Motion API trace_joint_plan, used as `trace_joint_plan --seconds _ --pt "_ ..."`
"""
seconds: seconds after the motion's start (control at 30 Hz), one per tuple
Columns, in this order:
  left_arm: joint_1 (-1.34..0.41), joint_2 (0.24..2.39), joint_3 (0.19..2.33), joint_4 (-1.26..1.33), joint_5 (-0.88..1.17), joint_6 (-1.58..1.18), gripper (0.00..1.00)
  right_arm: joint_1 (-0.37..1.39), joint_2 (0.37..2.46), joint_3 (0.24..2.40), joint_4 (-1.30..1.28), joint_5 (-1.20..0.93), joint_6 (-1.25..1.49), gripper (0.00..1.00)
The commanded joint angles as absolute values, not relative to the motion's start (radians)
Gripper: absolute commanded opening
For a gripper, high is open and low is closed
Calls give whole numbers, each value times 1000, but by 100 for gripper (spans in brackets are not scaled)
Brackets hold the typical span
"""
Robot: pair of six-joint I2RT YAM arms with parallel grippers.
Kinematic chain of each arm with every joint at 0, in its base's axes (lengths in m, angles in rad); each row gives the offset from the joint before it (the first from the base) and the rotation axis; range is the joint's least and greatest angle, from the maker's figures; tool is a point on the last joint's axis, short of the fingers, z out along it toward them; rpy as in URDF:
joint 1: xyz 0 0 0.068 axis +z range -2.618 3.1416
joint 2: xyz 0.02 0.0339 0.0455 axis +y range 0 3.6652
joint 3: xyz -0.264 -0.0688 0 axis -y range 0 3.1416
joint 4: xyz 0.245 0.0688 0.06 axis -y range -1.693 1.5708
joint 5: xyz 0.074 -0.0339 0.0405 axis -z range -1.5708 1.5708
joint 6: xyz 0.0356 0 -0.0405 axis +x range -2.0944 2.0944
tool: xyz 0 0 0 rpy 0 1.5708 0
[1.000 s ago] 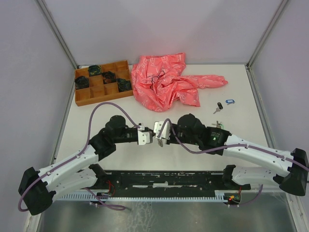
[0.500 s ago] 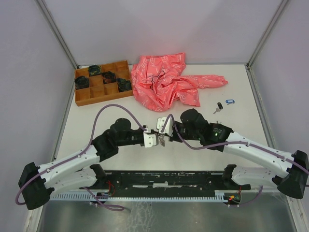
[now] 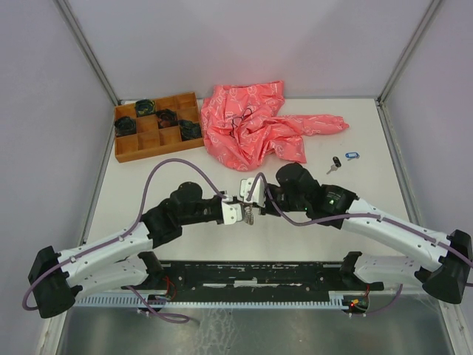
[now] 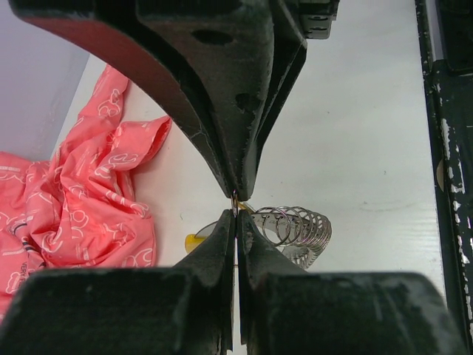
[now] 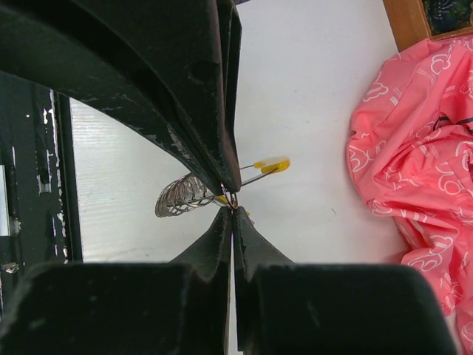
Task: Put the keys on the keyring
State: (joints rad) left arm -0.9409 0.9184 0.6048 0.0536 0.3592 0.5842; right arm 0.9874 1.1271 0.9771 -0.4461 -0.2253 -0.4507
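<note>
keyring (image 4: 292, 225), silvery coiled wire, yellow segment

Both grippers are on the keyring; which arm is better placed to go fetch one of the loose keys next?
Right, probably. The black-tagged key and blue-tagged key lie on its side of the table. The left gripper, also shut on the keyring, could hold it while the right gripper lets go.

A lab test cell; white table (image 3: 384, 140) enclosed by plain framed panels (image 3: 222, 44).
</note>
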Motion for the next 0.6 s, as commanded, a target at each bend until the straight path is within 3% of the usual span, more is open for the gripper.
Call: trace_joint_plan --seconds 0.0,0.3,0.57 --pt "-982 932 585 217 354 489 3 999 1130 1053 -362 -294 -486 5" --pt "-982 913 420 503 338 380 3 994 1133 1066 -438 -319 -508 10" --pt "-982 911 324 647 302 353 3 978 1123 1078 -509 -332 -519 22"
